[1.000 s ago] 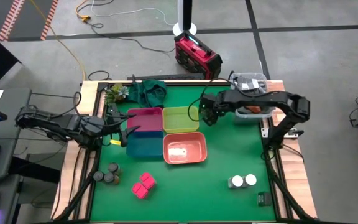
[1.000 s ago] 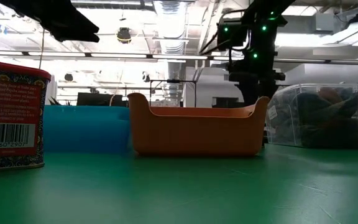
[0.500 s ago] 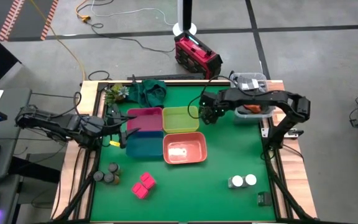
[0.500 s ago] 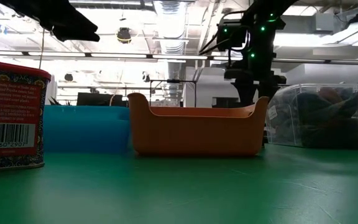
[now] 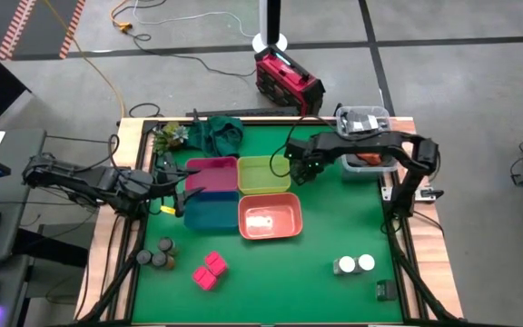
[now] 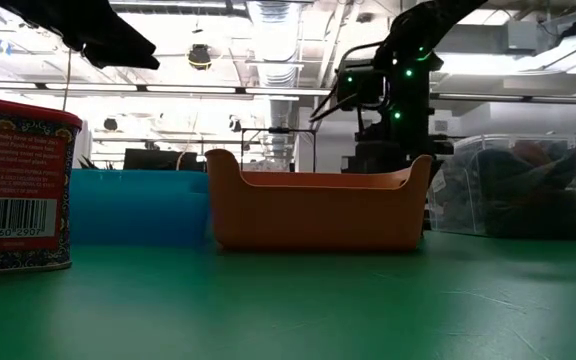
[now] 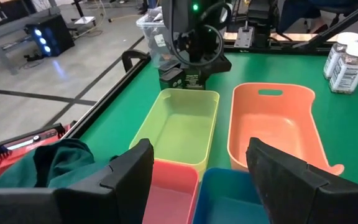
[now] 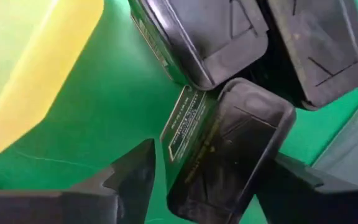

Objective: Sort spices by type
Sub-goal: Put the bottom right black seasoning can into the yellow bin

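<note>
Three dark grey square jars (image 8: 229, 149) stand on the mat beside the yellow-green bin (image 5: 263, 174); the left wrist view shows them (image 7: 188, 78) below the right arm. My right gripper (image 8: 210, 186) is open above them, a finger on either side of the nearest jar. My left gripper (image 7: 197, 180) is open, hovering over the pink bin (image 5: 212, 173) and blue bin (image 5: 212, 213). The grey round jars (image 5: 157, 255), pink packets (image 5: 210, 270) and white-topped round jars (image 5: 354, 264) stand on the near part of the mat. My right gripper's fingers (image 8: 126, 177) come down from above on either side of the nearest dark jar's top (image 8: 241, 124). I cannot tell whether they touch it. The jar stands on the mat.
The salmon bin (image 5: 271, 216) sits near the middle, in front of the yellow-green one. A clear tub (image 5: 363, 123) stands at the far right corner, green cloth (image 5: 216, 134) and a plant at the far left. A small dark object (image 5: 382, 290) lies near the right front.
My right gripper has come down a little over the dark jars. The left arm and all the containers have kept still.
</note>
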